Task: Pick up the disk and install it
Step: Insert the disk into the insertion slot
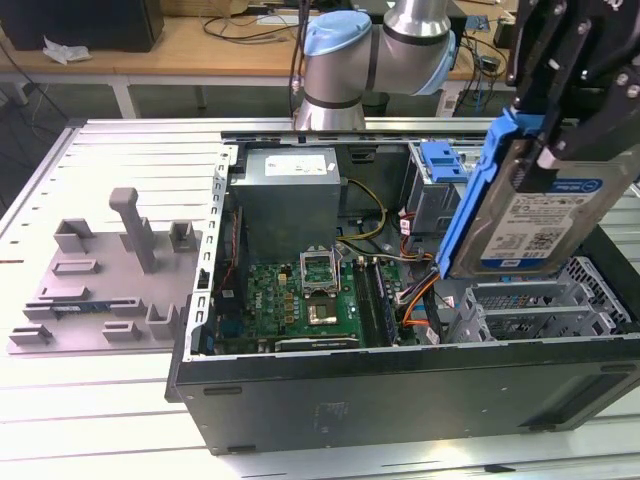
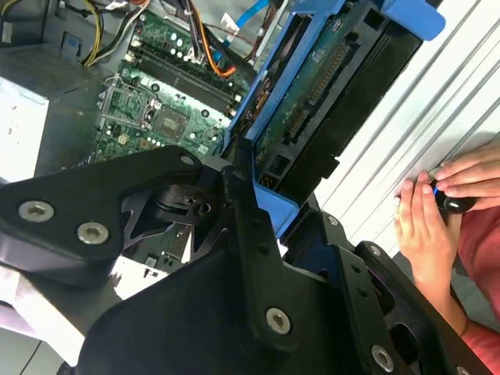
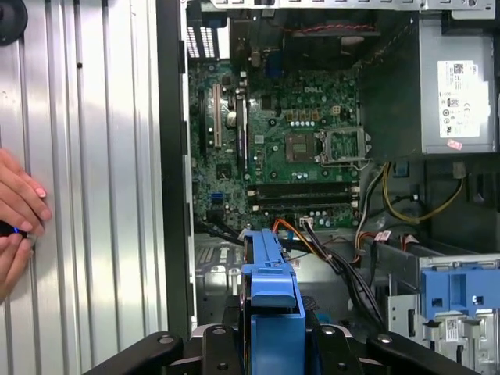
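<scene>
Your worktop (image 1: 120, 400) carries the open computer case (image 1: 400, 390), across the middle of the frame in the exterior view. Your arm (image 1: 380, 50) enters at top centre and reaches to the upper right. The disk (image 1: 545, 215) is at the upper right of the frame, off the worktop, in the air over the drive cage (image 1: 540, 310) at the case's end on the exterior view's right. Its long axis is near upright, leaning a bit, label to the camera. It hangs directly below your claw (image 1: 560, 150), which is clamped on its upper end. The blue bracket (image 1: 443, 160) is fitted onto the disk's side. A person's hand (image 2: 426, 226) rests on the worktop outside the case.
</scene>
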Controlling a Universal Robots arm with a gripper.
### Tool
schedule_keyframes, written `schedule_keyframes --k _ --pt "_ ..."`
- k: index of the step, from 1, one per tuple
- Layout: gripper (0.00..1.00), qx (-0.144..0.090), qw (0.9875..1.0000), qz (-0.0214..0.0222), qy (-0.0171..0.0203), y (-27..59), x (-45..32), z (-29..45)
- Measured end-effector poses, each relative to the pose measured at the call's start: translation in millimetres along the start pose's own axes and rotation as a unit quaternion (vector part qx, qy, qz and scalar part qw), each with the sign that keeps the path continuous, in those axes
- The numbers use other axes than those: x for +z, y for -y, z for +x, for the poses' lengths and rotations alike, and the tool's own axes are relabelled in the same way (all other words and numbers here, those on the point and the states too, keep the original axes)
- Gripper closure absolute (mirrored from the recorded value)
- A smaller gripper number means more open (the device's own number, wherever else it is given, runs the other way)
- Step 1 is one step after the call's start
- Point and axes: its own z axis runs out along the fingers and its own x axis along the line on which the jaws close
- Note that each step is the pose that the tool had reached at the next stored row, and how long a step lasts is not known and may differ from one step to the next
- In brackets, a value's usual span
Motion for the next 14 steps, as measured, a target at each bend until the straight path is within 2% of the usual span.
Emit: schedule_keyframes --k 11,14 --pt "0.64 0.0 1.0 0.0 0.0001 28.8 0.2 0.6" --pt "0.64 0.0 1.0 0.0 -0.0001 31.7 0.8 0.5"
